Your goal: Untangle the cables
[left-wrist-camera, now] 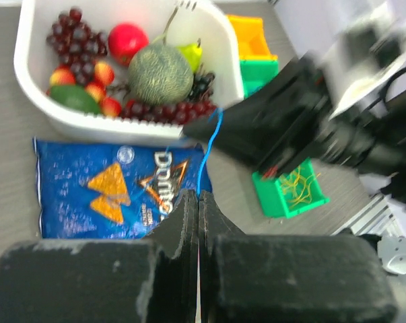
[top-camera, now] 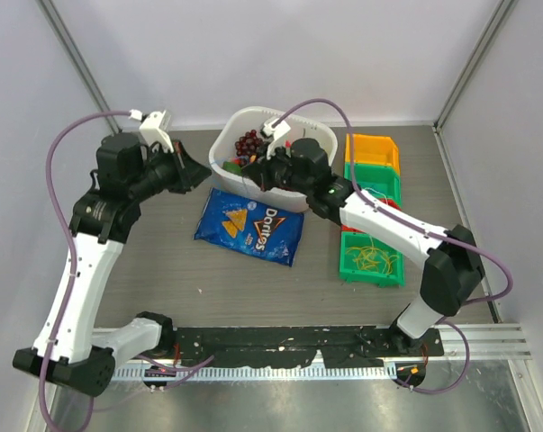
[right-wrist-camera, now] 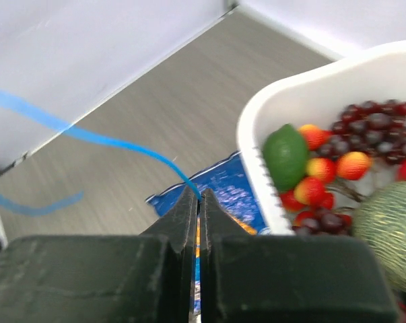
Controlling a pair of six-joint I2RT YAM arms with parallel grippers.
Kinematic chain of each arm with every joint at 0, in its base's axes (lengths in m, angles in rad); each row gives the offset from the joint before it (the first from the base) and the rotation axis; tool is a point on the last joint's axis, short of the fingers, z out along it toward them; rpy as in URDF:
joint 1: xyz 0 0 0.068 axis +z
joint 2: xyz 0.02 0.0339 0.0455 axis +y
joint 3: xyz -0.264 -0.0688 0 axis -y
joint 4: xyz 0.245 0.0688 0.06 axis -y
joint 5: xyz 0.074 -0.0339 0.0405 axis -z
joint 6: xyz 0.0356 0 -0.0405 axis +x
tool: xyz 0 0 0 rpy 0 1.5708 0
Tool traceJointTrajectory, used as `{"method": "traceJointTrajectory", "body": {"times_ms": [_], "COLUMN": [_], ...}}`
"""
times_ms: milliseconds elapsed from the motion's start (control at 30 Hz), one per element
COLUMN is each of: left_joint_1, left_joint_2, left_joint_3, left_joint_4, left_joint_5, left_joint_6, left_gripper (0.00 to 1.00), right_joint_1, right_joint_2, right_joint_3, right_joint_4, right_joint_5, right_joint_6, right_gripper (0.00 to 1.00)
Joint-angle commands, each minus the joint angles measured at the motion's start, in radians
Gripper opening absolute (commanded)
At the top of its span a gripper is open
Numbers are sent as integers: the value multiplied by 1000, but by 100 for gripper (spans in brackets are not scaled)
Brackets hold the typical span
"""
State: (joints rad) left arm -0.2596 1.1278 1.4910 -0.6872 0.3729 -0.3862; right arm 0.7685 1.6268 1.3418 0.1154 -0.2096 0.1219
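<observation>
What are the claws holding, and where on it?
Both pinch the blue cable: left claw and right claw each grip it just short of its end, a span running between them.

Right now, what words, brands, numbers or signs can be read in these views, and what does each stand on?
"Doritos": on the blue chip bag, legible in the top and left wrist views.
Small round emblem near that bag's top edge: too blurred to read.
Nothing else in any view is legible.
</observation>
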Motion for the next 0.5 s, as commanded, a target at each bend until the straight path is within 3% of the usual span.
{"method": "traceJointTrajectory", "body": {"times_ms": [0, 167, 367, 467], "left_joint_1": [6, 6, 6, 6], "left_joint_2": [-79, -46, 24, 43], "left_joint_3": [-145, -199, -172, -143], "left_joint_4": [40, 84, 129, 155], "left_joint_5": [-48, 0, 27, 26], "left_joint_6": [-23, -45, -74, -102], "left_gripper": [0, 0, 1, 23], "right_joint_1": [-38, -57, -57, -61], "right_joint_2": [-116, -145, -177, -199], "right_joint_3": [60, 152, 264, 307], "right_joint_4": [61, 58, -2, -71], "right_joint_5": [179, 159, 205, 309], "right_joint_6": [79, 143, 107, 50], "right_gripper": [1, 1, 1, 1]}}
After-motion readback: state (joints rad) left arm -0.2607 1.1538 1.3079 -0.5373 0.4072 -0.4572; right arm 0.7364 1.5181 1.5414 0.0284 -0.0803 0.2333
